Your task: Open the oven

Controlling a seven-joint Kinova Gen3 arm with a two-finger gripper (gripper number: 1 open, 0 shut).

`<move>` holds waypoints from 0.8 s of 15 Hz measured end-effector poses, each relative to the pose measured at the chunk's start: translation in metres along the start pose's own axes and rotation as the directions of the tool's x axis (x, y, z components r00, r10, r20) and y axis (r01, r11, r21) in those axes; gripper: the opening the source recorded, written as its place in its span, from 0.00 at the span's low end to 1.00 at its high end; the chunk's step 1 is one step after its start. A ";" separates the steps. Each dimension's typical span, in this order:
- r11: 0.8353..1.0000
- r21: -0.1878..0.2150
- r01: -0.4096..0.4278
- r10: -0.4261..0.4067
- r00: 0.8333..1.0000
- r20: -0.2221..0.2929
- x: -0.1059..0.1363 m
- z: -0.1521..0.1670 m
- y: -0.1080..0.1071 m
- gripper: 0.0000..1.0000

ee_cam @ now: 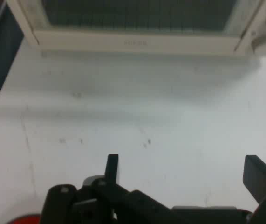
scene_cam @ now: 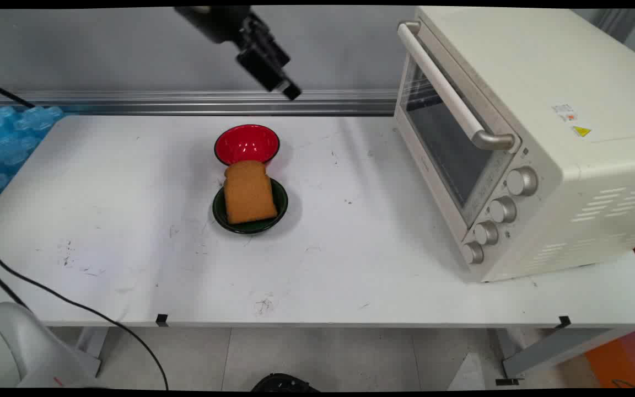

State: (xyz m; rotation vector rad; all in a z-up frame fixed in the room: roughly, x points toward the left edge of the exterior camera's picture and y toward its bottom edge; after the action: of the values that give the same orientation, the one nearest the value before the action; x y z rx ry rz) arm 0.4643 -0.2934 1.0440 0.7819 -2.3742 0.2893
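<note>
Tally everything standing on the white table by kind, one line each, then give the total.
Bowls: 2, a red bowl and a dark green bowl
Bread slices: 1, the slice of bread lying on the dark green bowl
Toaster ovens: 1, the cream toaster oven
Total: 4

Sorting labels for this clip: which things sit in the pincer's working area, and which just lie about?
Working area: open pincer, red bowl, bread slice on dark green bowl, toaster oven.
Lying about: blue bubble wrap, black cable.
</note>
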 end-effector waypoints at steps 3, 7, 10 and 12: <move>1.000 0.004 0.004 -0.003 0.999 -0.037 0.029 0.014 -0.001 1.00; 1.000 0.008 -0.001 0.002 0.998 -0.062 0.055 0.027 -0.002 1.00; 1.000 0.012 -0.006 0.007 0.997 -0.079 0.074 0.037 -0.003 1.00; 1.000 0.016 -0.008 0.009 0.996 -0.090 0.090 0.046 -0.003 1.00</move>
State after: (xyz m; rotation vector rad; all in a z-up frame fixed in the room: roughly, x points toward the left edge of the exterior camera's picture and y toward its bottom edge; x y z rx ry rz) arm 0.3867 -0.3554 1.0632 0.7504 -2.2934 0.3400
